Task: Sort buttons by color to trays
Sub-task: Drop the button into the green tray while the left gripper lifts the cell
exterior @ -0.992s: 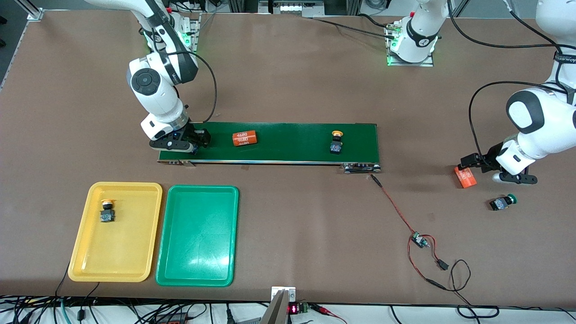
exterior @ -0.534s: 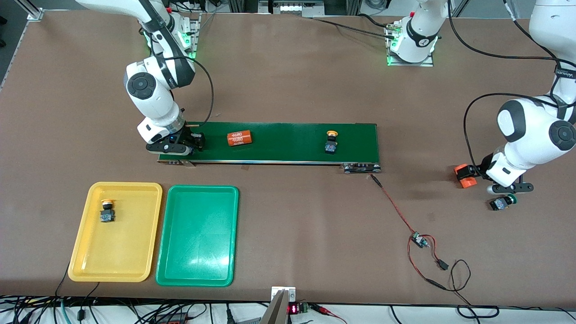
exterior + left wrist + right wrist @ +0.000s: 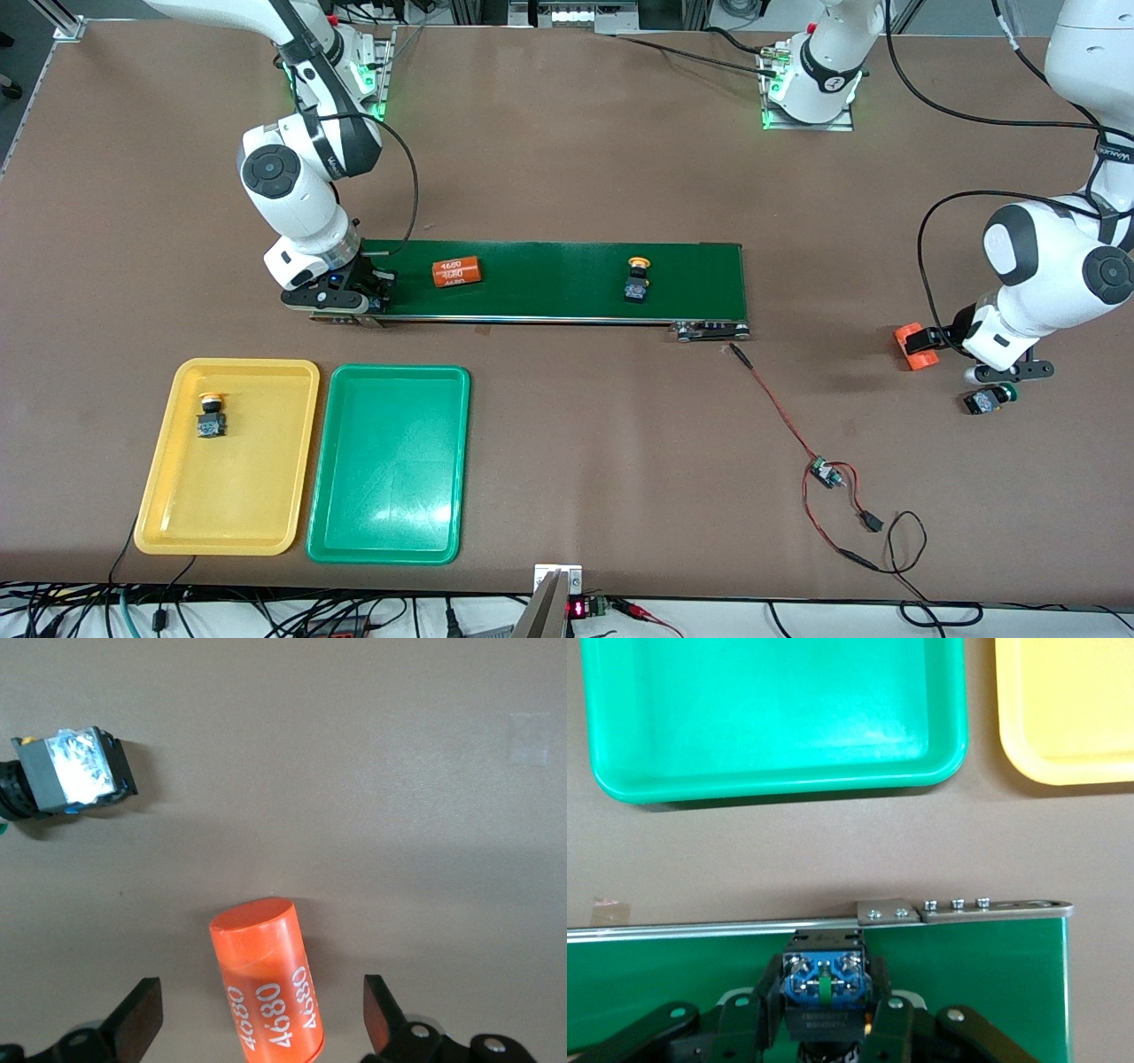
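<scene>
front view: right gripper (image 3: 354,297) down at the belt (image 3: 549,282) end toward the right arm's side, fingers clamped on something hidden here. orange cylinder (image 3: 456,272) and yellow button (image 3: 635,282) on the belt, well apart, button lying on its side with black body. second yellow button (image 3: 210,416) in the yellow tray (image 3: 168,496); green tray (image 3: 354,523) just beside it, both nearer the camera than the belt. left gripper (image 3: 961,354) low over the table at the left arm's end, second cylinder (image 3: 917,346) between its spread fingers, green button (image 3: 990,399) lying on its side just beside.

left wrist view: fingers (image 3: 137,1019) wide apart, either side of the cylinder, not touching it; button's black body with shiny base near.

right wrist view: fingers (image 3: 766,1014) shut on a button (image 3: 824,988), blue base with screws and a green strip showing, over the belt.
</scene>
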`<state>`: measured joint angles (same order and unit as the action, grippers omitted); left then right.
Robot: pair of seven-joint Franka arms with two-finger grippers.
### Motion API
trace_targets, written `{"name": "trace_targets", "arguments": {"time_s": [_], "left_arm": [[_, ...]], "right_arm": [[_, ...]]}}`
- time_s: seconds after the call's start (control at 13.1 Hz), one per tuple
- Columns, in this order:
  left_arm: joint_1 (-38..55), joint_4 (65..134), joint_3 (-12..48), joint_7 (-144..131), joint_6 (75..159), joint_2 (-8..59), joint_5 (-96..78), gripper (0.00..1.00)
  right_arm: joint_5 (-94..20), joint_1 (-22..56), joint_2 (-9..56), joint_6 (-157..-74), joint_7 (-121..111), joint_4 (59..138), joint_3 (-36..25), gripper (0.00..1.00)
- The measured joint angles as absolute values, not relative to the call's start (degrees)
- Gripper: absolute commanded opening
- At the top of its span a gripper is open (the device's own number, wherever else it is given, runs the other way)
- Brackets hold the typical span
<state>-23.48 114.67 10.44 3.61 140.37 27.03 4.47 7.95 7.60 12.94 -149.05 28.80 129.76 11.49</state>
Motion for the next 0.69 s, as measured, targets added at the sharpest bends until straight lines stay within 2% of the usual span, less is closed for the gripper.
{"name": "trace_targets", "arguments": {"time_s": [0.15, 0.38, 0.69], "left_arm": [[-23.5, 114.7, 10.4, 3.6, 140.3, 27.0, 4.5, 1.00], [-23.5, 114.6, 10.4, 3.1, 139.2, 27.0, 4.5, 1.00], [-23.5, 114.7, 10.4, 3.0, 138.5, 27.5, 4.5, 1.00]], "right_arm": [[8.1, 7.5, 13.0, -142.0, 25.6, 121.5, 11.2, 0.23], [8.1, 6.9, 15.4, -138.9, 21.1, 112.4, 10.2, 0.23], [8.1, 6.8, 26.5, -139.2, 18.1, 102.0, 10.1, 0.24]]}}
